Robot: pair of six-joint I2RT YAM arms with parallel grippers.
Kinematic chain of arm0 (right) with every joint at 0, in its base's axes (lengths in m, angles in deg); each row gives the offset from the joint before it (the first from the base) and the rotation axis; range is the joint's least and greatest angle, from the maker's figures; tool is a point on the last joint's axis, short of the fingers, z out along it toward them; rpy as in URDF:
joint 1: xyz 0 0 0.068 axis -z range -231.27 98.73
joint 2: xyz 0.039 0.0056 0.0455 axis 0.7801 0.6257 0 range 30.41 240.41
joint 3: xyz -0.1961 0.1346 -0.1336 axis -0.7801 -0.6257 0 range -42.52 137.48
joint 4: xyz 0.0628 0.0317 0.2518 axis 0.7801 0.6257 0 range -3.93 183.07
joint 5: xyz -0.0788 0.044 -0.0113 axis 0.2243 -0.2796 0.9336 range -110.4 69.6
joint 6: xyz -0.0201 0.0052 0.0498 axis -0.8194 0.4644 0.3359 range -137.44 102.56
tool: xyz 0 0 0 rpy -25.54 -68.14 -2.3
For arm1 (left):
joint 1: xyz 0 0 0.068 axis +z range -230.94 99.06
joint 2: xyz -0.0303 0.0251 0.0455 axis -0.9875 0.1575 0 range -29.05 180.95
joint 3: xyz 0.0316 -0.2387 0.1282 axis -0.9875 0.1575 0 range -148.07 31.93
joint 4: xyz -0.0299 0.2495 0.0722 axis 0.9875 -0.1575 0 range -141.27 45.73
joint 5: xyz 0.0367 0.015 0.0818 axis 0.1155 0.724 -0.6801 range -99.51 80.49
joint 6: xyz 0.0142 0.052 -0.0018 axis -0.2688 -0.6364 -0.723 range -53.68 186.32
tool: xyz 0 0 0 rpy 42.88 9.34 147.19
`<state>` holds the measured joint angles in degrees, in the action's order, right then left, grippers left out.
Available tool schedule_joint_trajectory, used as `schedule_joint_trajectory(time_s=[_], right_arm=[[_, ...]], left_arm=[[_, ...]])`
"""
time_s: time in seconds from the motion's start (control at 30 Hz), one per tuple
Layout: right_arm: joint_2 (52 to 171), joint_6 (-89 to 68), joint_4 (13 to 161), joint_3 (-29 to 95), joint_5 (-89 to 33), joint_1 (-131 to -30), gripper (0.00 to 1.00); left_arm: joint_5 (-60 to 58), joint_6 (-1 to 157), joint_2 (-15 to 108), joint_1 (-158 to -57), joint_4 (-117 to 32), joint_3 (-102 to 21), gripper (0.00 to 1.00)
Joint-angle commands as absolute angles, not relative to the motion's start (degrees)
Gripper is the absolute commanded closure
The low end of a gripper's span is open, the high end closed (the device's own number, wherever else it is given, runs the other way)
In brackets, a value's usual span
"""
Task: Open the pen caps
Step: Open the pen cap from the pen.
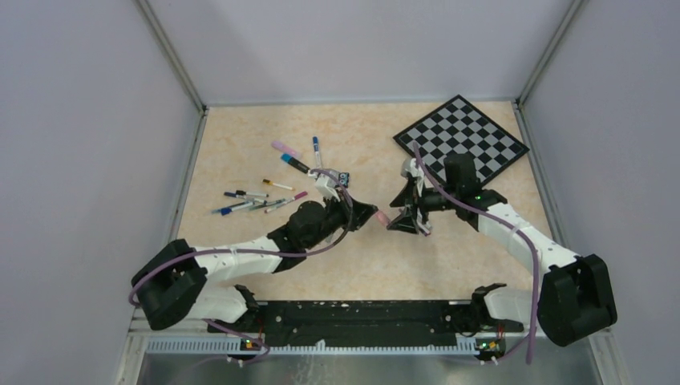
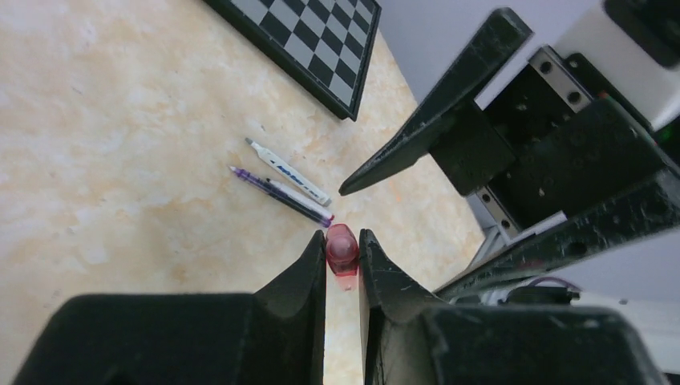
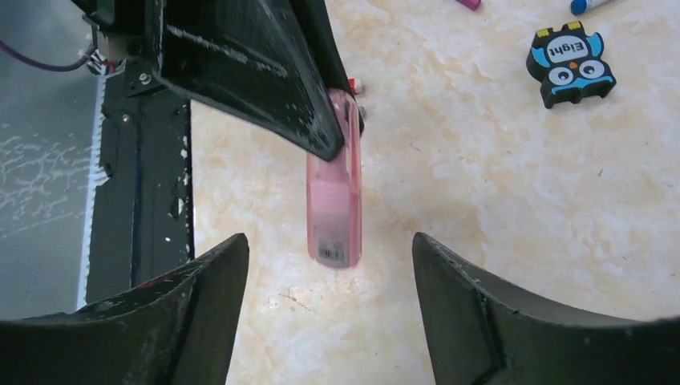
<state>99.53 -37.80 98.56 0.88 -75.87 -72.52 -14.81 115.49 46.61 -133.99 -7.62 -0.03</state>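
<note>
Loose pens (image 1: 255,200) lie scattered on the table (image 1: 240,144) at left, the left gripper (image 1: 355,210) is clamped on a pink pen (image 1: 377,215) at mid-table, its free end facing the right gripper (image 1: 403,220), whose jaws are spread wide and grasp nothing, and a chessboard (image 1: 461,140) sits far right.

Top: high above near table (image 1: 449,257) edge, looking down.
Wrists: close behind fingers (image 2: 301,281), facing each other; seemingly share pink pen (image 2: 342,249).
</note>
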Motion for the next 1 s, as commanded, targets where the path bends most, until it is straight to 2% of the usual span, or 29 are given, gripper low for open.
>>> schedule_joint_trajectory(time_s=[0.0,0.2,0.4,0.7,0.97], right_arm=[[97.73,-41.77,101.00,0.99,-85.59,-70.27,0.24],[98.22,-42.61,100.80,-0.26,-94.23,-70.13,0.19],[97.56,-36.18,93.77,-2.70,-99.66,-70.09,0.19],[97.71,-35.54,92.63,-3.19,-98.17,-71.81,0.31],[99.10,-37.33,94.75,-2.29,-95.91,-74.87,0.46]], left_arm=[[-10.28,98.21,38.24,-133.22,0.96,3.35,1.00],[0.51,84.17,29.66,-132.72,-0.32,6.24,1.00],[10.11,79.31,29.25,-132.44,-1.93,5.37,1.00],[15.89,80.55,34.36,-132.44,-0.70,2.43,1.00],[16.82,81.94,36.58,-132.44,0.47,2.07,1.00]])
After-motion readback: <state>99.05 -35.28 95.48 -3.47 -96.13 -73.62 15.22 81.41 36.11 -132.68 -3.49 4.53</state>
